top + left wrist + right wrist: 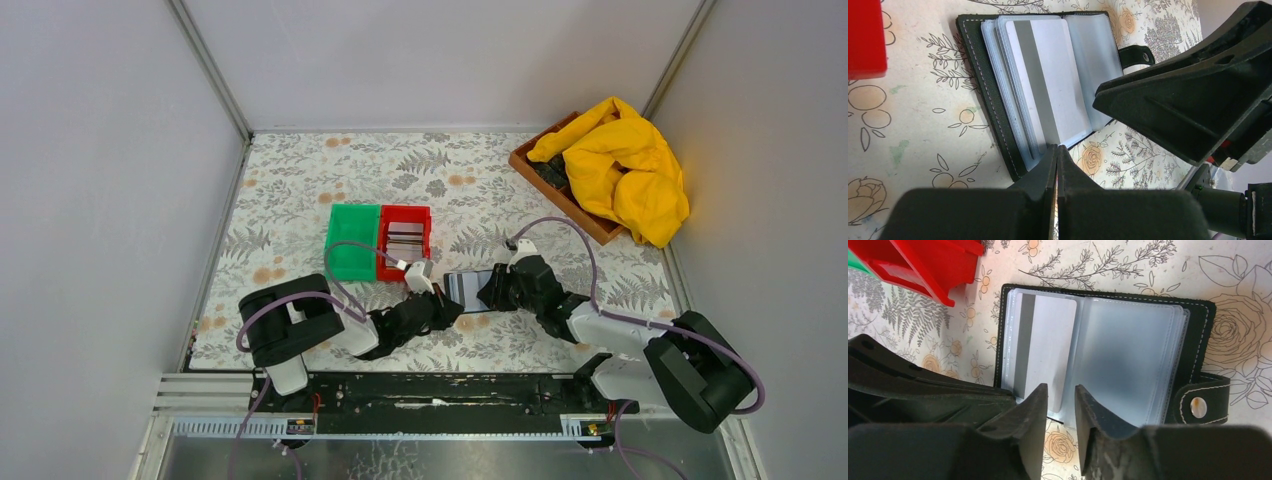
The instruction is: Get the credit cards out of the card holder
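Observation:
The black card holder (468, 288) lies open on the floral table between my two grippers, its bluish clear sleeves (1128, 355) fanned out. A grey-white credit card (1050, 347) with a grey stripe sits in the left-hand sleeve; the same credit card (1048, 85) shows in the left wrist view. My left gripper (1057, 148) is shut on the holder's (998, 115) near edge. My right gripper (1060, 390) stands open just short of the card's near end, nothing between its fingers. The snap strap (1200, 402) lies to the right.
A red bin (404, 243) holding flat card-like pieces and a green bin (353, 240) stand side by side just beyond the holder. A wooden tray (560, 195) with a yellow cloth (625, 165) sits at the back right. White walls close in the table.

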`<state>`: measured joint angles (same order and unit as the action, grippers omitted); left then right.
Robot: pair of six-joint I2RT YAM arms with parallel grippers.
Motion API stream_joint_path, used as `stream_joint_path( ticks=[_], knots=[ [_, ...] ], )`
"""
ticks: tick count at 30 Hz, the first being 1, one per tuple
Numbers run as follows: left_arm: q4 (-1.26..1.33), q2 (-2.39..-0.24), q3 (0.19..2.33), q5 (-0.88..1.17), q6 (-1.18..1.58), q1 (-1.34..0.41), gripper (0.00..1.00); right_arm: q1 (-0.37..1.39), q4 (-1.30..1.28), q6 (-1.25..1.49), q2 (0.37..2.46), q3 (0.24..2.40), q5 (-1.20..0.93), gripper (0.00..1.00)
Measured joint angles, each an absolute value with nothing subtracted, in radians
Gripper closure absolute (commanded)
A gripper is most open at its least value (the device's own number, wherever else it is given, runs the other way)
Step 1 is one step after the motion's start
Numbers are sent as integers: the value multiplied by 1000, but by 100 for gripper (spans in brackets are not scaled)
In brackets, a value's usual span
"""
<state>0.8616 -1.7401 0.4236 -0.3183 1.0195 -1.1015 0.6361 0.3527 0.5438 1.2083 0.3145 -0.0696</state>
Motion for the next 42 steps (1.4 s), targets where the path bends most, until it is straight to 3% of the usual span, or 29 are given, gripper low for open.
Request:
stream_joint_path(
  ticks=[6, 42],
  knots=[
    [881, -1745, 415, -318, 1023, -1102, 100, 627, 362, 543, 1242, 315, -75, 53],
    [953, -1783, 395, -283, 1044, -1098, 100, 611, 475, 543, 1305, 300, -177, 55]
  ],
)
